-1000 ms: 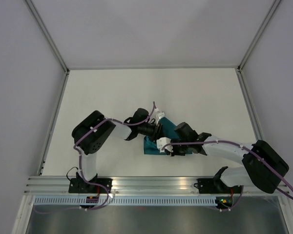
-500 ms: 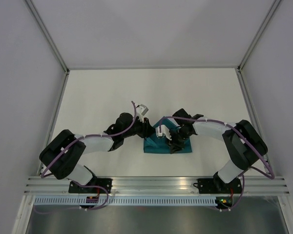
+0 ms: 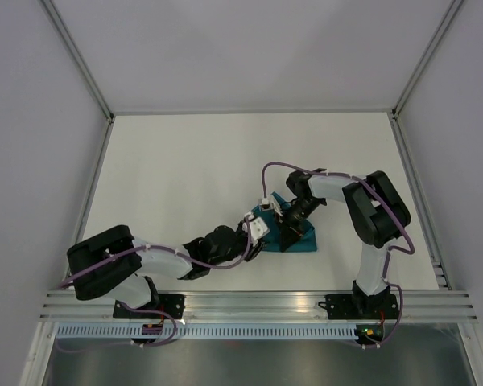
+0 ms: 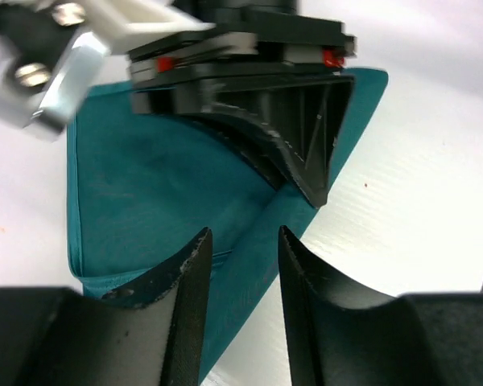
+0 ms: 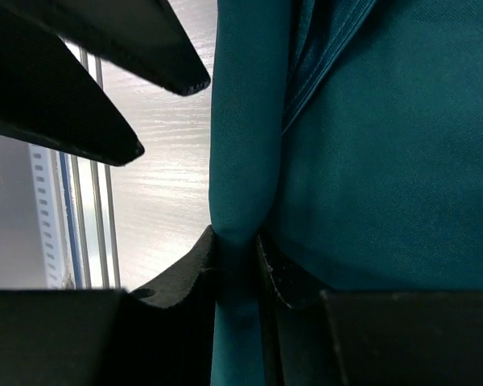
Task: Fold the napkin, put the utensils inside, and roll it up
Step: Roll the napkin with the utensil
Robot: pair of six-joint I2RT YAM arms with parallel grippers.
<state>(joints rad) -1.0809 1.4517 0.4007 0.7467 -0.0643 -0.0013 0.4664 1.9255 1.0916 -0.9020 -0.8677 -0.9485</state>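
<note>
- The napkin (image 3: 304,241) lies folded on the table (image 3: 185,161).
- The right gripper (image 5: 240,251) has its jaws closed on the napkin's raised fold.
- The left gripper (image 4: 241,277) has its jaws slightly parted and empty, just beside the napkin's edge and in line with that fold.

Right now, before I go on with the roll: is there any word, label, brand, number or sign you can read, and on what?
None can be read.
The napkin is plain teal, with no print or tag showing.
The right pincer, shut on a fold of it, and the left pincer show no marking.
The red spots on the right arm's wrist are too small to tell.
</note>
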